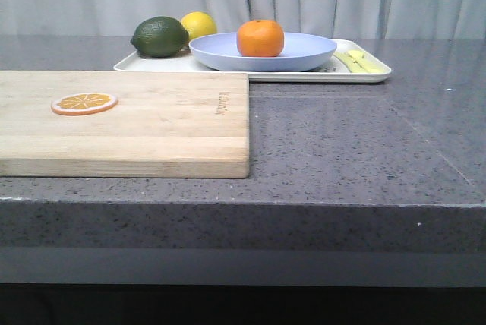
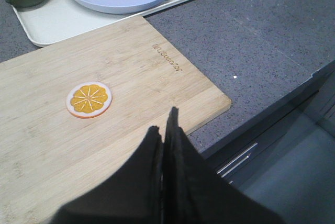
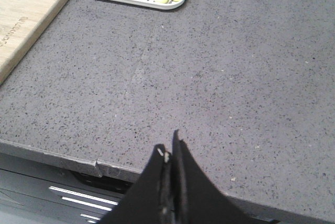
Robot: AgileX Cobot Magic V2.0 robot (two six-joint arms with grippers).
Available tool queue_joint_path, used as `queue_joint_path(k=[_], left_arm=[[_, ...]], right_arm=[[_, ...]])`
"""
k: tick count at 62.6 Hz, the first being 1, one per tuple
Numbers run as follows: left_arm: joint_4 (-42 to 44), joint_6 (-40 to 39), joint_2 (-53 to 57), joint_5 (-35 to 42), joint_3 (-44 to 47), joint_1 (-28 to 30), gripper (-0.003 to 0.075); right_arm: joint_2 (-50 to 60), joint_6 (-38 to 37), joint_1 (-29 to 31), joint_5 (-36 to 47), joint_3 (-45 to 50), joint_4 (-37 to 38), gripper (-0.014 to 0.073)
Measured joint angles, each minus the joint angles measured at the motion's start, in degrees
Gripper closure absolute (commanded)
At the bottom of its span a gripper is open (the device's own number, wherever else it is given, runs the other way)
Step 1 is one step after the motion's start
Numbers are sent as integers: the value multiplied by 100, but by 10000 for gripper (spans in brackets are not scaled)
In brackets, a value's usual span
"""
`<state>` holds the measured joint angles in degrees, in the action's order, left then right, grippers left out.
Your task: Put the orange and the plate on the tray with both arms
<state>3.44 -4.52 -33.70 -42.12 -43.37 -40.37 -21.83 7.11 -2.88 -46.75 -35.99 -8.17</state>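
The orange (image 1: 260, 38) sits in the plate (image 1: 304, 55), which rests on the tray (image 1: 364, 76) at the far side of the desk (image 1: 357, 150). The left claw (image 2: 166, 122) hangs pressed together and empty above the cutting board (image 2: 131, 77); the right claw (image 3: 168, 148) is likewise closed, holding nothing, over the desk's near edge.

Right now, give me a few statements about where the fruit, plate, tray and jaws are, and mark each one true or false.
1. The orange sits in the plate. True.
2. The plate rests on the cutting board. False: it is on the tray.
3. The orange slice lies on the cutting board. True.
4. The left gripper holds the lime. False: its jaws are shut on nothing, and the lime is on the tray.
5. The right gripper has its jaws shut. True.
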Motion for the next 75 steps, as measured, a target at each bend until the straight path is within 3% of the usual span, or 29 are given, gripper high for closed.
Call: queue_joint_path(k=[13,24,38,49,66,75], left_arm=[[-13,0,157,28,77,50,740],[52,0,872,235,506,773,740],[63,0,2038,1736,1845,2051,740],[-435,0,2803,2726,3042,2800,740],[-579,0,3380,3938,4331,3119,740],[-600,0,3392,4266,4379,3240,740]], right_arm=[[0,0,0,0,0,0,712],[0,0,0,0,0,0,712],[0,0,0,0,4,0,712],[0,0,0,0,4,0,712],[0,0,0,0,4,0,712],[0,0,0,0,4,0,712]])
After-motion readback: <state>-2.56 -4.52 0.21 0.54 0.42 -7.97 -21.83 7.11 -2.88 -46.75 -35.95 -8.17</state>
